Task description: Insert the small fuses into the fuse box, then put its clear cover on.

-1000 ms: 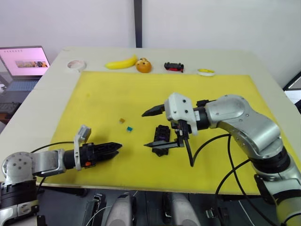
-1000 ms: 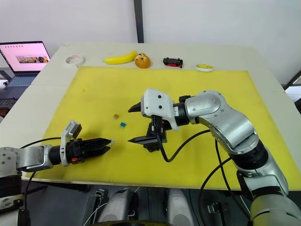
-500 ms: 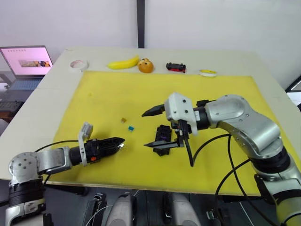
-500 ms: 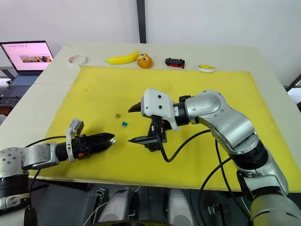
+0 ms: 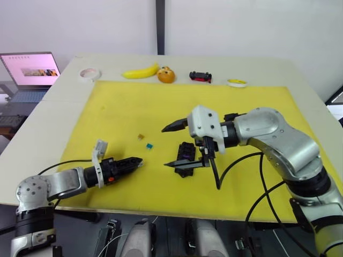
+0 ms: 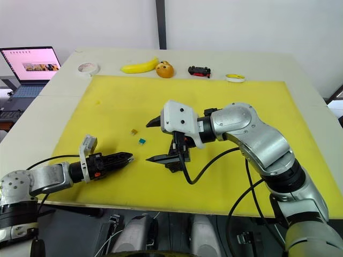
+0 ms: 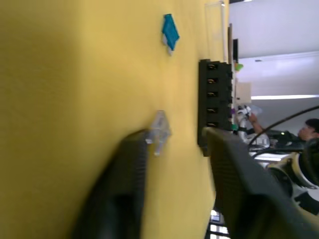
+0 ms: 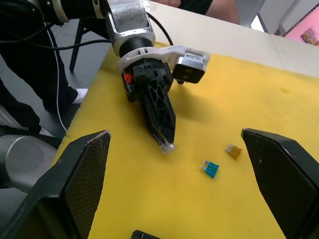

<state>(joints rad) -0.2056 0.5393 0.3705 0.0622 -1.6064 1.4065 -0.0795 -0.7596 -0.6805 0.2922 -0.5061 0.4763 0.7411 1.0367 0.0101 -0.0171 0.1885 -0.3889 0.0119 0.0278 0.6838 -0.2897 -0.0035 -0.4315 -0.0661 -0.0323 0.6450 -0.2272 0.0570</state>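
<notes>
The black fuse box (image 5: 185, 155) lies mid-mat, between the wide-spread fingers of my open right gripper (image 5: 166, 147), which holds nothing. To its left, my left gripper (image 5: 136, 160) lies low on the mat. The left wrist view shows a narrow gap between its fingers. A grey-white fuse (image 7: 159, 132) rests against one fingertip and is not clasped. A teal fuse (image 5: 149, 145) and a brown fuse (image 5: 140, 136) lie loose beyond it. A faint transparent outline past the box's end looks like the clear cover (image 7: 215, 20).
The yellow mat (image 5: 241, 107) covers most of the table. Along the back edge sit a tape roll (image 5: 87, 73), a banana (image 5: 138, 71), an orange (image 5: 164, 74), a toy car (image 5: 198, 76) and a small yellow roll (image 5: 235, 82). An open laptop (image 5: 29, 72) stands at far left.
My left gripper has slid forward toward the fuse box and its jaws have drawn closer together, with the grey-white fuse at its tip. The right arm has stayed still.
</notes>
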